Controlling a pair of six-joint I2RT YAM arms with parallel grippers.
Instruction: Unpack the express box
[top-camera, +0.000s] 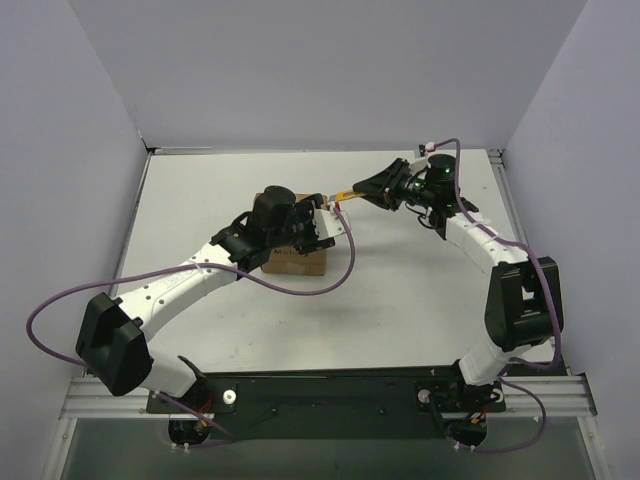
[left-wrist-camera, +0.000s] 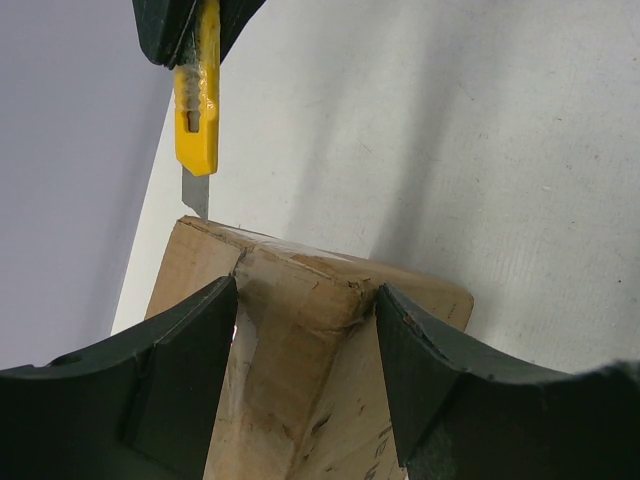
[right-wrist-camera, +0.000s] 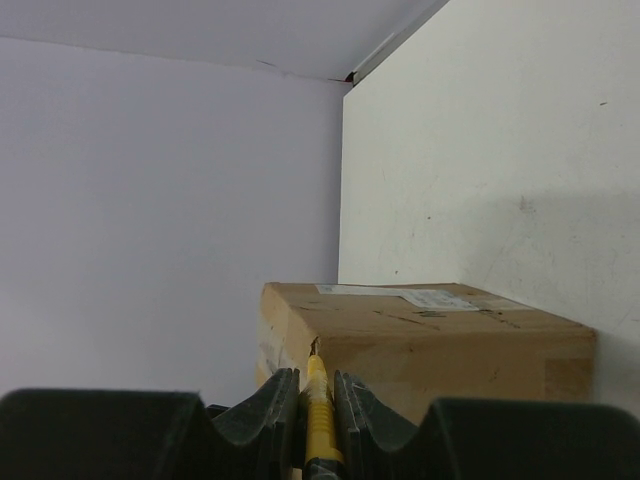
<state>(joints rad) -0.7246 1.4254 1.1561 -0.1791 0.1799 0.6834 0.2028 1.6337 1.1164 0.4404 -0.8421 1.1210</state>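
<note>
Top view, left to right.

- The left arm (top-camera: 170, 290) is seen stretched from its base toward the middle of the table (top-camera: 420, 300). A purple cable (top-camera: 330, 283) is draped from it past the front of the carton.
- The left gripper (left-wrist-camera: 305, 295) is set over the top of the express box (top-camera: 296, 263). Its jaws are spread wide and nothing is pinched between them. In the left wrist view the carton is seen running beyond both fingers (left-wrist-camera: 180, 370), so the box is not clasped by its sides. Whether the pads are pressed onto the cardboard or held just above it cannot be told.
- The express box is placed on the table left of centre, largely covered by the left wrist from above. Its brown front face is exposed, with dark print on it too small to be read. The top flaps are seen shut and a seam is visible along the top. A pale label (right-wrist-camera: 410, 296) is seen flat on the upper face in the right wrist view.
- A yellow utility knife (left-wrist-camera: 197, 125) is held just right of the box, its short blade (left-wrist-camera: 196, 195) extended. The blade tip is brought to the carton's upper edge at a corner and appears to touch it.
- The right gripper (right-wrist-camera: 315, 380) is pressed together on the knife handle, with the yellow body pinched between both fingers.
- The right arm (top-camera: 500, 255) is bent back from the table's right side, with its gripper close to the box.
</note>
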